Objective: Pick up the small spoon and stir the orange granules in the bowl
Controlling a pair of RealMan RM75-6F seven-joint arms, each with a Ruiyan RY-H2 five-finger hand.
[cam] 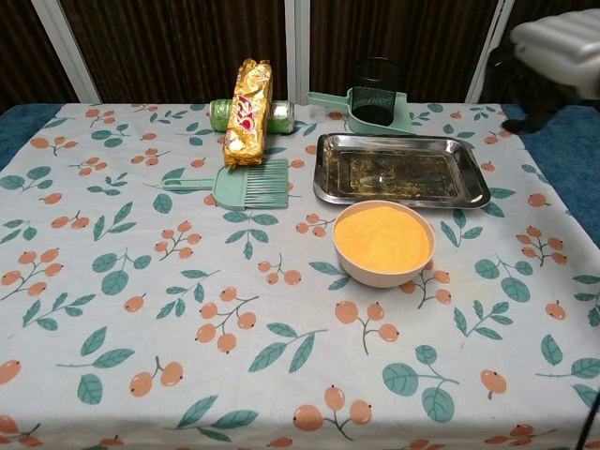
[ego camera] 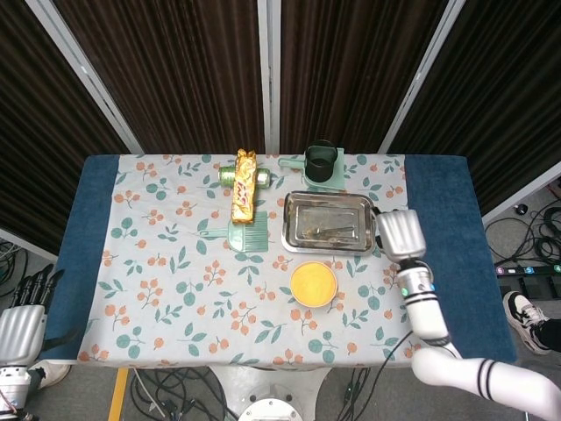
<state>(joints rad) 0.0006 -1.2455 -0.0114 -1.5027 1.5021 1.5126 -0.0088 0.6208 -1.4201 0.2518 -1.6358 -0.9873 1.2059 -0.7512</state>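
While the robot's right hand point(ego camera: 399, 233) hangs above the table's right side, just beside the right rim of the rectangular steel tray point(ego camera: 292, 237), its dark fingers point(cam: 525, 120) point downward in the chest view and nothing can be made out in them, though whether they are spread or curled I cannot tell. Lying inside the tray is the small metal spoon point(ego camera: 331, 231), a thin dark sliver near the tray's middle in the head view; the chest view shows it too faintly to place. Just in front of the tray, toward the near edge, sits the pale round bowl point(cam: 351, 264) filled with level orange granules point(cam: 382, 236). Left of the tray lies a mint-green plastic hand brush, and behind it a gold foil snack packet point(cam: 245, 111) rests across a green can point(cam: 221, 114). Near the far edge stands a black mesh cup point(cam: 376, 90) on a green scoop point(cam: 334, 98). Off the near left corner, the left hand point(ego camera: 24, 309) holds nothing, its fingers apart and upward.
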